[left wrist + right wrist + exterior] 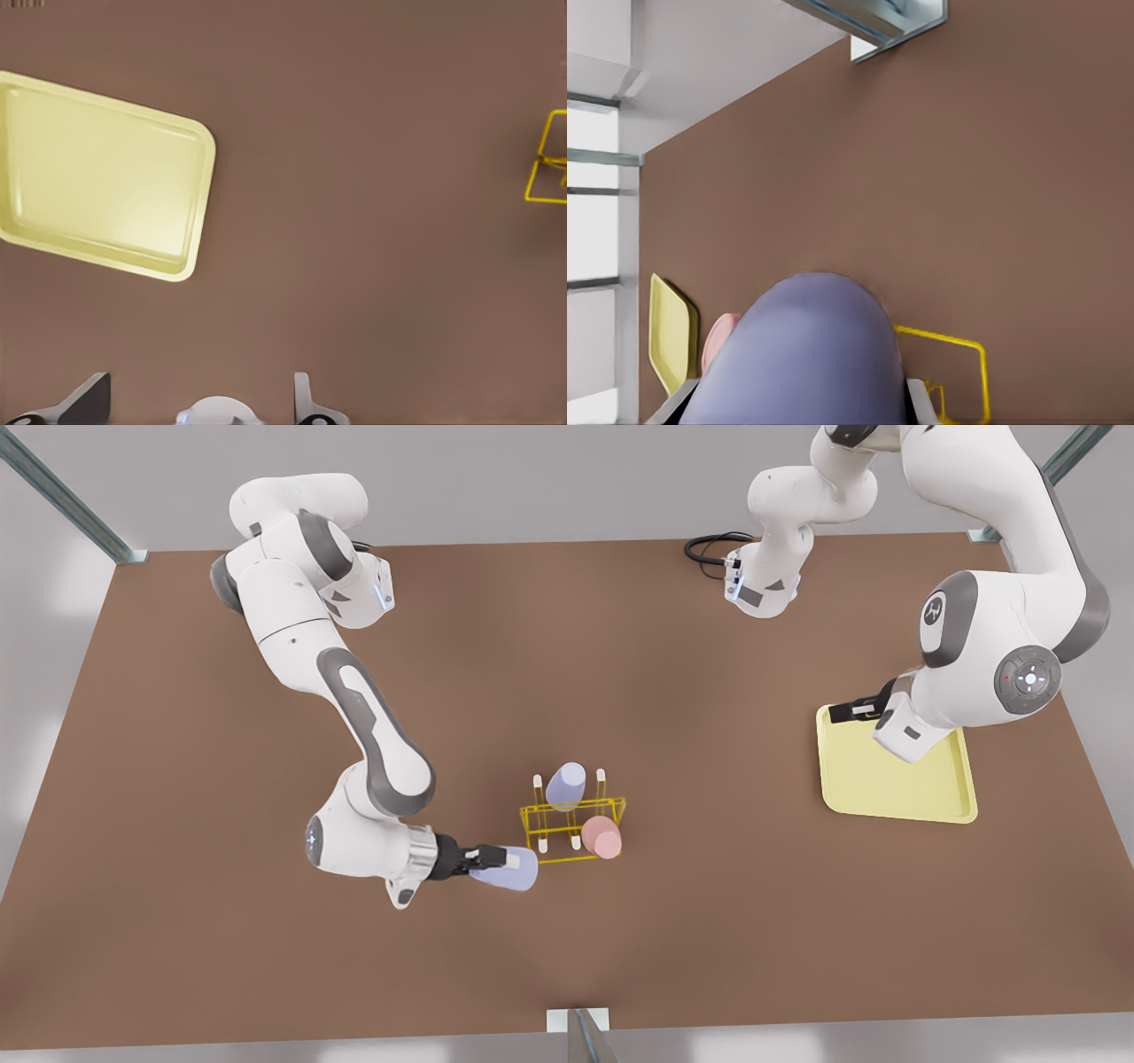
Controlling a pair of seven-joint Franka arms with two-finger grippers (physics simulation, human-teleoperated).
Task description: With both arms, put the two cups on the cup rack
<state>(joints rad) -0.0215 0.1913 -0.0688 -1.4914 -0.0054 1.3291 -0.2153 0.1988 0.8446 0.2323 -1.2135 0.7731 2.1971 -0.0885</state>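
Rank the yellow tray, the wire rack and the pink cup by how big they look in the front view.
1. Yellow tray, clearly largest.
2. Wire rack.
3. Pink cup, smallest; it sits on the rack.

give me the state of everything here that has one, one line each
right hand: shut on lavender cup
held lavender cup: on its side, beside rack
second lavender cup: upside down on rack peg
pink cup: on rack peg, tilted
cup rack: upright
left hand: open, beside tray
tray: flat
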